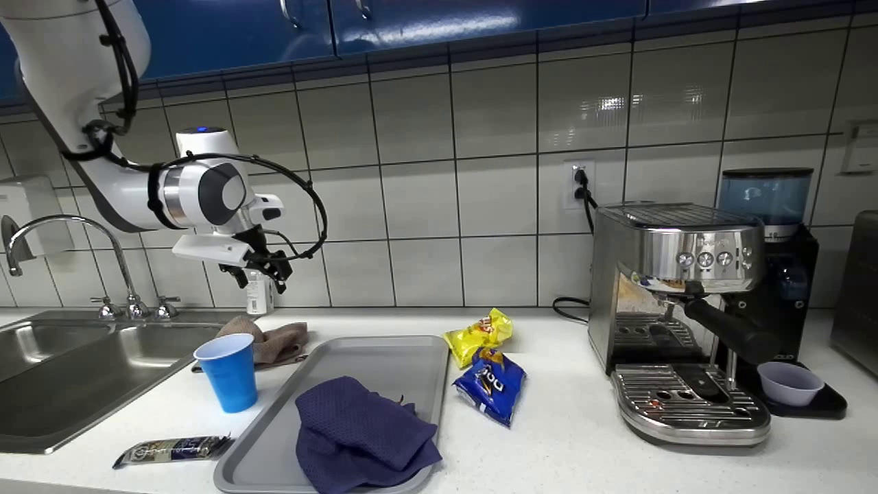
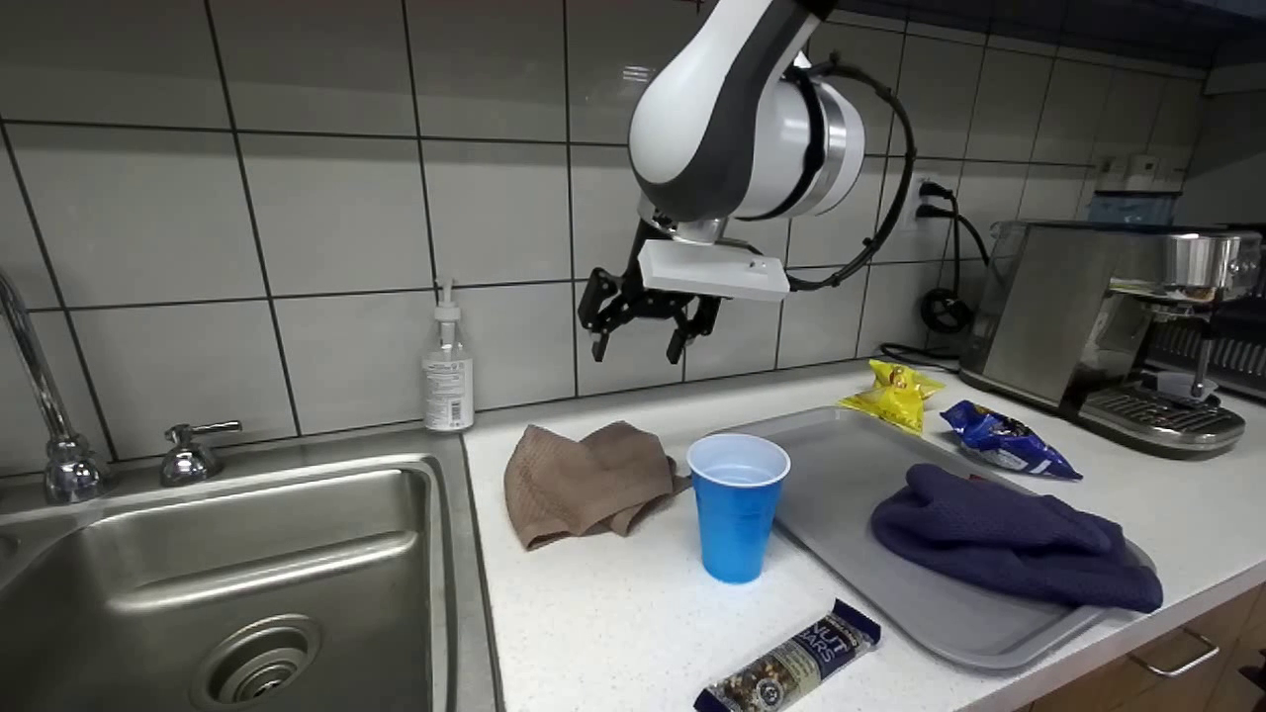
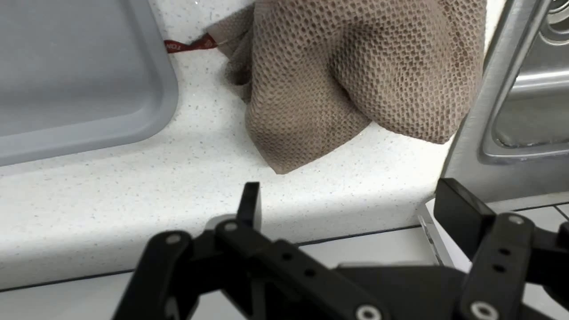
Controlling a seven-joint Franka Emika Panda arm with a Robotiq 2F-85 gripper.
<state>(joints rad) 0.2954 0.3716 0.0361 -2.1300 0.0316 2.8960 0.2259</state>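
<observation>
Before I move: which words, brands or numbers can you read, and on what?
"NUT BARS": bar; its smaller print is unreadable.
Tag on the brown towel: twisted, letters unclear.
Blue bag: big letters, unclear.
Yellow bag, pump bottle, coffee machine, grinder: print too small or blurred.

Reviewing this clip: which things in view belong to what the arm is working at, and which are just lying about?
Job in hand, judging by nearness:
brown cloth, crumpled on the counter
jaws, open and empty, apart from the brown cloth

Just lying about:
blue cup
nut bar
gray tray, purple cloth on it
yellow bag
blue bag
soap bottle
coffee machine
</observation>
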